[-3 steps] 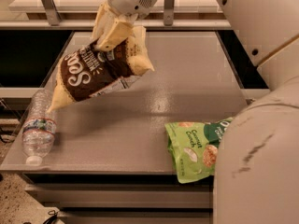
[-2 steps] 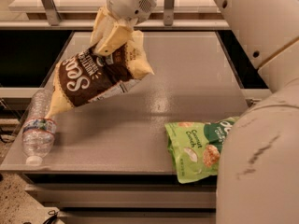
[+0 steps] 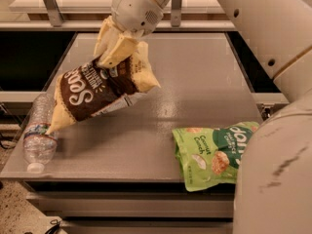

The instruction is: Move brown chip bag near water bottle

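The brown chip bag [image 3: 97,90] has a dark brown front, white lettering and cream-yellow edges. It hangs tilted in the air over the left half of the grey table [image 3: 195,87]. My gripper [image 3: 114,50] is opening at the bag's upper edge, with its cream fingers [image 3: 117,45] still around it. The bag's lower left corner reaches down close to the water bottle [image 3: 39,130]. The bottle is clear and ribbed, with a label band and a white cap. It lies on its side at the table's left edge, cap toward the front.
A green coconut chip bag [image 3: 214,150] lies flat at the table's front right, partly hidden by my white arm [image 3: 273,174]. A metal rail and shelf run behind the table. The table's left and front edges drop off to the floor.
The gripper has carried the brown chip bag a little lower and to the left, toward the water bottle. The bottle and the green bag have not moved.
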Available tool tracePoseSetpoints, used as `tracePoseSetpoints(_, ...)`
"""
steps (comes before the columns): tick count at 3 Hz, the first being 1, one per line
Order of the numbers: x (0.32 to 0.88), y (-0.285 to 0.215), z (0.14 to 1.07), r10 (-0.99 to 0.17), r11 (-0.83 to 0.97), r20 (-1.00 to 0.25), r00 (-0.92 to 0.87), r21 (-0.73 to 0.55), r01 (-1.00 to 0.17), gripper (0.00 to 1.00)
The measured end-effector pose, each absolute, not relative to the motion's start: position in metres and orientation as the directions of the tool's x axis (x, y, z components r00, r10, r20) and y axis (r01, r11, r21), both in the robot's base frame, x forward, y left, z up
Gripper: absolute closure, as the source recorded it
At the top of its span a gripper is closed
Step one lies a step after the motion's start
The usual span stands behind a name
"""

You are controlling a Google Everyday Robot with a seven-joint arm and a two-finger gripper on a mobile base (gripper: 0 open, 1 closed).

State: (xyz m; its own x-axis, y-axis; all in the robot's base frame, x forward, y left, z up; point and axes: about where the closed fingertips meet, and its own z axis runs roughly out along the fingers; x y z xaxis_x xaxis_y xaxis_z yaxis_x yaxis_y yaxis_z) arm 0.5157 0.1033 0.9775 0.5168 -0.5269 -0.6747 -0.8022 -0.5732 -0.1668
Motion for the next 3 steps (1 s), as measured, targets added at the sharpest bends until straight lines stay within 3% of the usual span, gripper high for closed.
tracePoseSetpoints(3,0.5049,0.1039,0.9634,-0.521,-0.576,-0.699,0.49,-0.136,-0.806,0.13)
